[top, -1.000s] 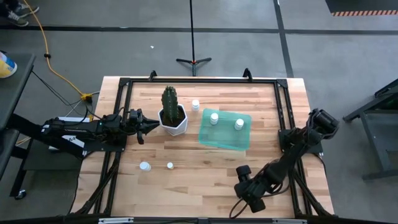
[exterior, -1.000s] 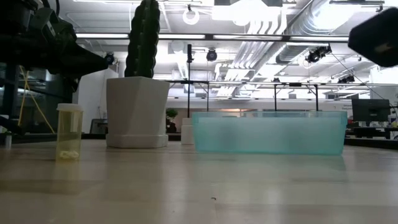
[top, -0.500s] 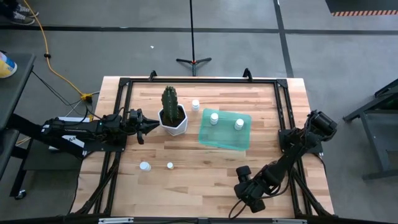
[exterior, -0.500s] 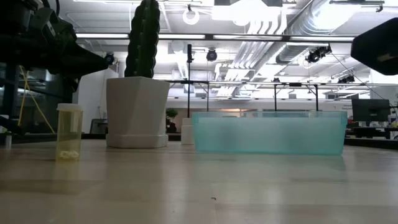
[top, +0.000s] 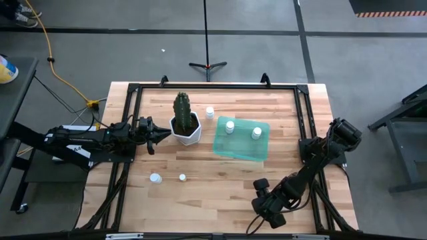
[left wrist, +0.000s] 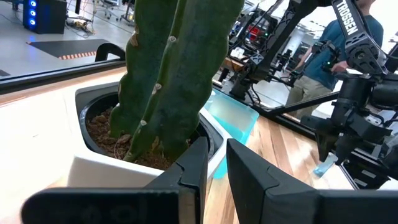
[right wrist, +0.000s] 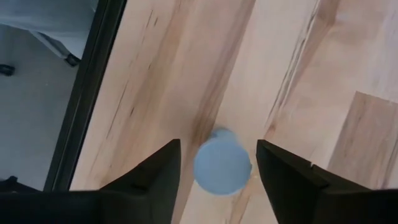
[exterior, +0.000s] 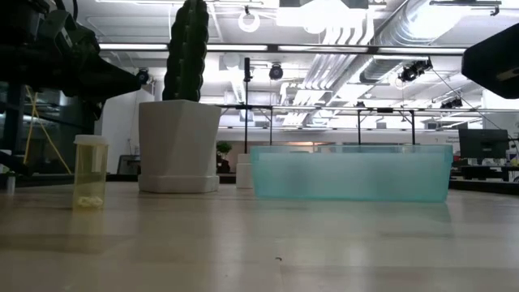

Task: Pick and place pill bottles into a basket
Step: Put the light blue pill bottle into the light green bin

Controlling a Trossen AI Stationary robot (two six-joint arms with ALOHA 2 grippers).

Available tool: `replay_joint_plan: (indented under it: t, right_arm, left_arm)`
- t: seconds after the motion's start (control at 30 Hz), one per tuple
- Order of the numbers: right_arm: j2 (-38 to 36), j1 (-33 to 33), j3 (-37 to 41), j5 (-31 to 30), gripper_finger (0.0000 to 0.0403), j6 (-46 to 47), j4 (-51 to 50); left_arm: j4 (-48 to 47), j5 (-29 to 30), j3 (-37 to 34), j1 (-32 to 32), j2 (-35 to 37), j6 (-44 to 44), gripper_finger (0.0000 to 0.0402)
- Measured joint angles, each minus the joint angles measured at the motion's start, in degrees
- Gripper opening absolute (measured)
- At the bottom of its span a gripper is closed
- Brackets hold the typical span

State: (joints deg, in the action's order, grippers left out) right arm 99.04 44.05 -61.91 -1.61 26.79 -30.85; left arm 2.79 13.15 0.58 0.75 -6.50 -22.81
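White pill bottle (right wrist: 222,169) stands between my right gripper's (right wrist: 219,168) spread fingers at the table's five o'clock; an off-centre squeeze could topple it. Teal basket (top: 241,153) waits toward twelve o'clock. Left gripper (top: 162,135), nearly pressed together, idles beside the cactus pot (top: 187,135).

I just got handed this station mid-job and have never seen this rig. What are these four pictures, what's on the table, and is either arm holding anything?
Two dark robot arms work at a wooden table. One picture looks straight down, one looks level across the tabletop, and two come from cameras on the wrists.

On the table: a white pot with a cactus, a teal basket already holding two pill bottles, one bottle behind the pot and two near the front left.

The left gripper waits beside the cactus pot, fingers nearly together with nothing between them. The right gripper hangs over the front right of the table, its fingers on either side of another bottle cap below, not yet gripping it.
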Motion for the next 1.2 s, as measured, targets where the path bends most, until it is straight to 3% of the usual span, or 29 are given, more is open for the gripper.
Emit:
replay_joint_plan:
  t: [0.57,0.87,1.2]
  right_arm:
    - [0.0,0.0,0.0,-1.4,0.0111,0.6,-0.2]
    - [0.0,-0.8,-0.6,-0.8,0.0116,0.0,-1.2]
    - [0.0,-5.9,-7.8,-0.6,0.0112,-7.6,-12.3]
  left_arm:
    - [0.0,0.0,0.0,0.0,0.0,0.0,0.0097]
    - [0.0,0.0,0.0,0.0,0.0,0.0,0.0097]
    - [0.0,0.0,0.0,0.0,0.0,0.0,0.0097]
